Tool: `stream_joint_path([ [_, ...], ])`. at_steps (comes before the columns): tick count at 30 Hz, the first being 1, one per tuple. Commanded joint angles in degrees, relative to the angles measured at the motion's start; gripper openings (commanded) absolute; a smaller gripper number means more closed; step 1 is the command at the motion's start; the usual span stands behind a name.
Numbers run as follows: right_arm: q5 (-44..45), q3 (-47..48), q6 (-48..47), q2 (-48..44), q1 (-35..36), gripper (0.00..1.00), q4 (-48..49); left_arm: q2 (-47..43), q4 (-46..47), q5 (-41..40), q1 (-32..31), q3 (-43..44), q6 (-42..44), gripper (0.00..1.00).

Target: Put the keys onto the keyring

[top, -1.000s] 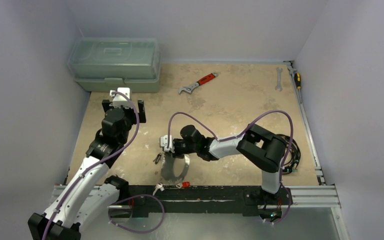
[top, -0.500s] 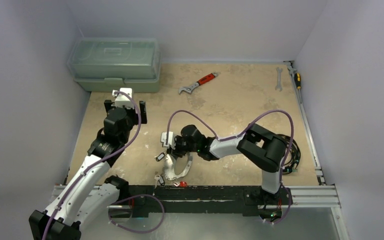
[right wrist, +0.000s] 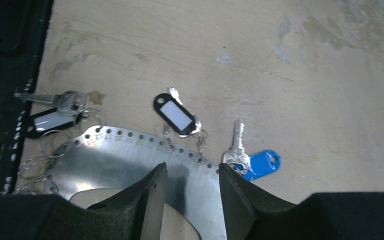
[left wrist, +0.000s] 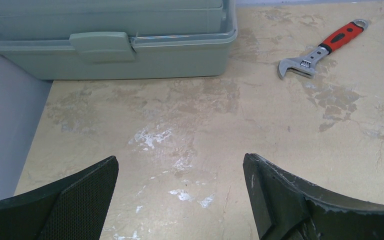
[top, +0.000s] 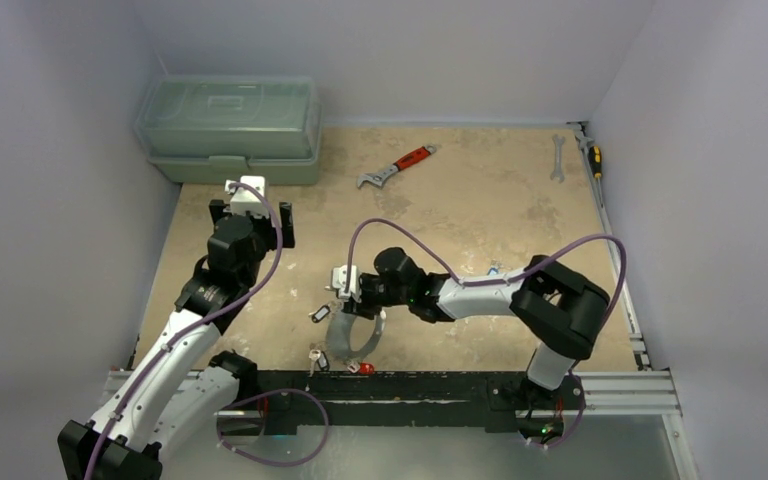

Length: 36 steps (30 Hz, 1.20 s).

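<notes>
Under right end effector point(right wrist: 191, 170), keyring point(right wrist: 125, 150) partly hidden, grasp unclear; keys point(right wrist: 236, 147) beside; left end effector point(left wrist: 180, 160) released

The table point(left wrist: 190, 125) is mottled beige with brownish blotches and white scuffs. The toolbox point(left wrist: 110, 55) is pale sage green under a translucent greenish lid. The wrench point(left wrist: 325, 46) has a red handle and a silvery head. The keyring point(right wrist: 130, 160) is dull silver, with a row of small dark holes dotted along its outer edge. One silver key point(right wrist: 236, 150) carries a bright blue tag point(right wrist: 262, 164). Another silver key point(right wrist: 60, 100) lies by a black tag point(right wrist: 47, 121) with a white label, and a second black-and-white tag point(right wrist: 176, 114) sits between them. A red tag point(top: 365, 369) shows near the black rail point(top: 440, 385). The left gripper point(left wrist: 180, 195) is black, its pad point(left wrist: 82, 205) finely meshed. The cables point(top: 260, 262) are purple.
</notes>
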Motion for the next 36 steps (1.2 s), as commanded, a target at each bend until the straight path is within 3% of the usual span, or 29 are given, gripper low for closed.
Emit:
stream_joint_path([
  [1,-9.2,2.1,-0.8,1.7,-0.1,0.44,-1.5,-0.9,1.8,0.6,0.3,0.1,1.2,0.94],
  [21,-12.1,12.0,-1.4,12.1,0.6,0.28,-5.8,-1.1,1.8,1.1,0.3,0.0,1.3,0.94],
  [30,-12.1,12.5,-1.6,13.2,0.9,0.00,-7.2,-1.0,1.9,1.1,0.3,0.0,1.4,0.94],
  [33,-13.4,11.1,0.7,11.2,0.9,0.00,-4.5,-1.0,2.0,1.3,0.3,0.1,1.5,0.94],
  [36,-14.5,5.8,5.0,6.6,0.8,0.00,6.2,-1.6,2.3,2.0,0.3,0.0,1.7,0.94],
])
